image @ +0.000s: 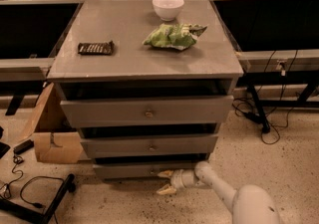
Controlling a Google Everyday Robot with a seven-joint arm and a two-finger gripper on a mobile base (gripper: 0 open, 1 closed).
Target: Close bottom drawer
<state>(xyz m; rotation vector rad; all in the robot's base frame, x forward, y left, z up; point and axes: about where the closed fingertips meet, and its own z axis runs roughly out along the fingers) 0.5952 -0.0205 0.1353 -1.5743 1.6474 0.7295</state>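
Observation:
The bottom drawer [134, 169] is the slimmest grey front at the foot of the grey cabinet, only slightly out from the body. Its small brass knob is visible just left of my upper fingertip. My gripper [165, 181] is at the drawer front's right part, near the floor. Its two pale fingers are spread: the upper fingertip [165, 173] touches the drawer front, the lower one hangs just below the drawer's bottom edge. It holds nothing. My white arm [224, 193] reaches in from the lower right.
Middle drawer [149, 146] and top drawer [147, 111] stand slightly out, each with a brass knob. On the cabinet top [129, 54] lie a white bowl [168, 7], a green bag [173, 35] and a dark bar [95, 48]. A cardboard box [50, 128] and cables [30, 190] lie left.

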